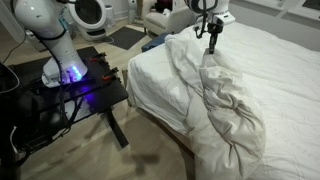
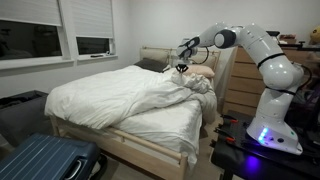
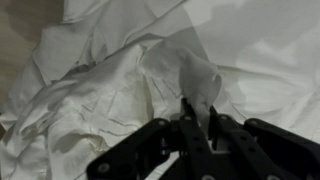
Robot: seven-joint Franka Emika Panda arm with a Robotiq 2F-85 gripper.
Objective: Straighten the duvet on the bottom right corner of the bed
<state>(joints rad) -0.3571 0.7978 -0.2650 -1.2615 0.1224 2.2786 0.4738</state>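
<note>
Toward the headboard, on the side of the bed (image 1: 152, 96) nearest the robot's table, the duvet (image 1: 228, 108) sits bunched in a thick, creased ridge that runs along the mattress top and spills over the edge. This leaves the bare sheet (image 2: 168, 126) exposed beside it. In my wrist view the gripper (image 3: 198, 116) has its fingers (image 3: 213, 124) drawn together on a raised peak of that fabric, so I read it as clamped on a fold of the duvet. In an exterior view the cloth tents up to the gripper (image 1: 211, 42). The arm (image 2: 255, 45) rises from its base with the elbow high, the forearm stretched out over the bed and the wrist pointing straight down. The bed's near edge lies close to the black table (image 1: 85, 92), with a strip of floor (image 1: 150, 150) between them. On the window side the bed sits close to the wall, with a blue suitcase (image 2: 45, 160) near the foot corner. A wooden dresser (image 2: 238, 88) stands just behind the arm, near the headboard.
</note>
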